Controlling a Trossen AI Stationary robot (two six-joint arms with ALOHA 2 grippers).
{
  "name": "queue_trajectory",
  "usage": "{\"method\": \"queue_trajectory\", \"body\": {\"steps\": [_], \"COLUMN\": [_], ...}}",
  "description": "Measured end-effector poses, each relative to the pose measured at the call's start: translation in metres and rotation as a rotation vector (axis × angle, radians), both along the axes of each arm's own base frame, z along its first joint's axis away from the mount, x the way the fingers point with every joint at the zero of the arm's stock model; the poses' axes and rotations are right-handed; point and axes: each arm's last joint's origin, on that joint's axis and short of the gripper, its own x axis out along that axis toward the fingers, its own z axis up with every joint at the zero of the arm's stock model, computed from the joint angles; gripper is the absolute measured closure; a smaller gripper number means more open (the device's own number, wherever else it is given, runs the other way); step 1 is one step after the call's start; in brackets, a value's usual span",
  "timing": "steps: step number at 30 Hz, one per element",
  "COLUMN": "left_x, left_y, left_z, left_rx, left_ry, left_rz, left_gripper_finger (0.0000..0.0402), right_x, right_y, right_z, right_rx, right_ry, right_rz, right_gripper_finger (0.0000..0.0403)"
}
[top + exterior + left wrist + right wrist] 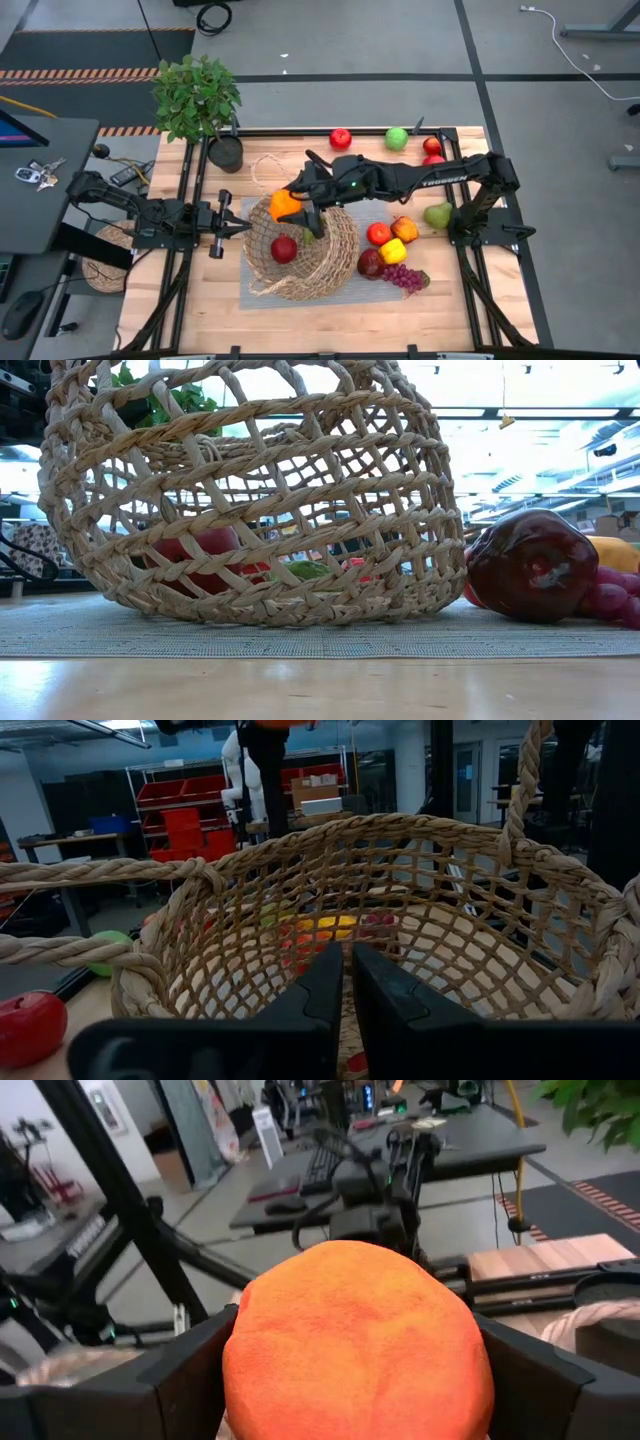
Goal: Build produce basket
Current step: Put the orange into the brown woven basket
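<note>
The tan wicker basket (300, 250) stands tilted on a grey mat (400, 212), its mouth toward the table's left. Inside it lie a red apple (284, 248) and a green piece (305, 570). My right gripper (287, 207) hangs over the basket's far left rim, shut on an orange (355, 1350). My left gripper (243, 227) is at the basket's left rim, its fingers nearly together. More produce lies on the right: a pear (437, 214), a red apple (379, 233), a yellow piece (393, 250), a dark apple (530, 565) and grapes (405, 278). My left gripper comes level from the table's left at the basket's left rim. Its fingers (310, 1000) stand almost together with weave showing in the slit between them. The fingers themselves cover the place of contact. My right gripper pinches the orange by its two opposite sides (240, 1370) between its fingers (185, 1375). The fingers reach in nearly level from the table's right. The orange is lifted clear, above the basket's rim.
A potted leafy plant (197, 95) stands at the far left corner. A red apple (340, 138), a green apple (397, 138) and red apples (432, 148) lie along the far edge. A flat woven disc (105, 255) sits off the table's left.
</note>
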Motion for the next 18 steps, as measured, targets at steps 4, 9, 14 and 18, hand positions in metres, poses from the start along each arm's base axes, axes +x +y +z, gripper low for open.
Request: {"method": "queue_trajectory", "body": {"steps": [4, 9, 14, 18], "left_x": [0.0, 0.0, 0.0, 0.0], "left_y": [0.0, 0.0, 0.0, 0.0], "left_z": [0.0, 0.0, 0.0, 0.0], "left_rx": [0.0, 0.0, 0.001, 0.0], "left_ry": [0.0, -0.001, 0.001, 0.0], "left_rz": [0.0, 0.0, 0.0, 0.0], "left_gripper_finger": [0.0368, 0.0374, 0.0369, 0.0366], "right_x": [0.004, 0.022, 0.043, 0.055], "right_y": [0.005, 0.018, 0.028, 0.029], "right_z": [-0.009, -0.02, -0.028, -0.029], "right_rx": [-0.031, -0.107, -0.244, -0.293], "right_ry": [0.047, 0.163, 0.314, 0.394], "right_rz": [0.018, 0.058, 0.068, 0.09], "right_gripper_finger": [0.0057, 0.0057, 0.0057, 0.0057]}}
